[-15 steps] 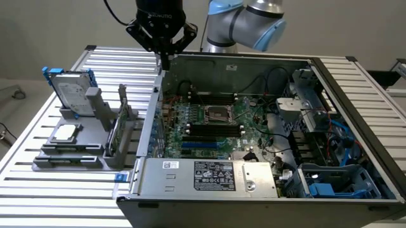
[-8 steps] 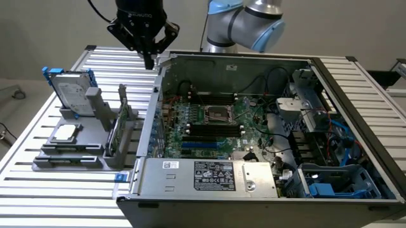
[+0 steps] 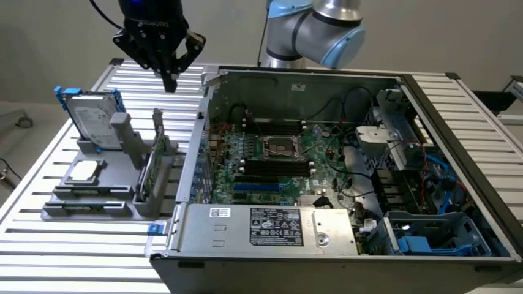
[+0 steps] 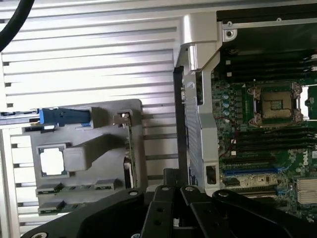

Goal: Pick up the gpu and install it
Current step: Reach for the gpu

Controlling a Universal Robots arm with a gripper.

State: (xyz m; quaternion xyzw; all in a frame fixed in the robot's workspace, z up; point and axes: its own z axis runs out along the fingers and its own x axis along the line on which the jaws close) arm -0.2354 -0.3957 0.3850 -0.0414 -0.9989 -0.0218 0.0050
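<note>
Jaws clenched empty, the black gripper [image 3: 170, 82] hangs above the slim green gpu [image 3: 152, 162], upright on edge in a grey plastic rack [image 3: 90, 207] beside the open computer case [image 3: 302, 76]; seemingly light, stiff and fragile, it looks best pinched across its top edge.

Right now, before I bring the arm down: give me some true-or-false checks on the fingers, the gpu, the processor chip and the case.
1. The fingers are shut and hold nothing. True.
2. The gpu is seated on the motherboard. False: it stands on edge in the grey holder beside the computer case.
3. The processor chip lies flat in the grey holder. True.
4. The computer case is closed. False: its side is open and the motherboard is exposed.
5. The fingers touch the gpu. False: they hover above the grey holder, apart from the gpu.
</note>
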